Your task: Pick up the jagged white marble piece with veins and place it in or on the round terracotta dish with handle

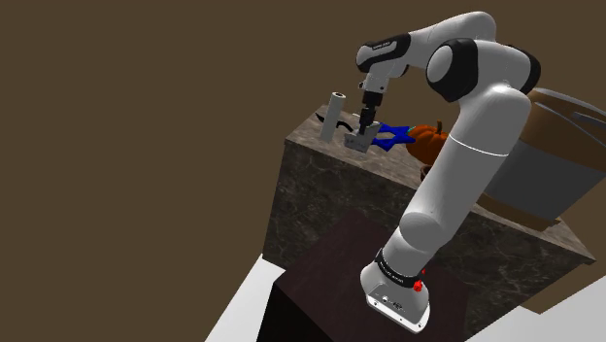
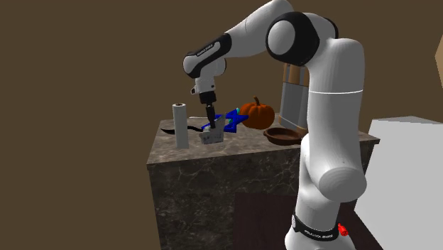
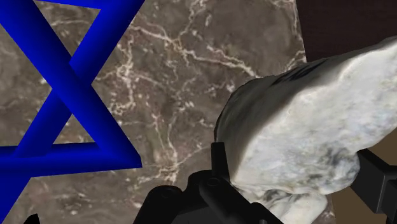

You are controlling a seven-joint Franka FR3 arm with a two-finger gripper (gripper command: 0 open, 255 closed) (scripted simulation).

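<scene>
A jagged white marble piece with grey veins (image 3: 305, 121) sits between my black fingers, which clasp it on both sides. My gripper (image 1: 366, 126) (image 2: 209, 128) (image 3: 296, 172) points straight down at the dark marbled counter top (image 2: 234, 149), with the marble piece (image 1: 356, 142) (image 2: 210, 138) at or just above the surface; I cannot tell which. The round terracotta dish with handle (image 2: 283, 135) lies on the counter toward the second exterior view's right, past the blue star.
A blue star-shaped frame (image 1: 394, 135) (image 2: 231, 121) (image 3: 63, 95) lies right beside the piece. An orange pumpkin (image 1: 433, 140) (image 2: 257, 112) stands behind it. A grey upright cylinder (image 1: 335, 109) (image 2: 181, 126) and a black utensil (image 2: 169, 131) are near the counter's far corner.
</scene>
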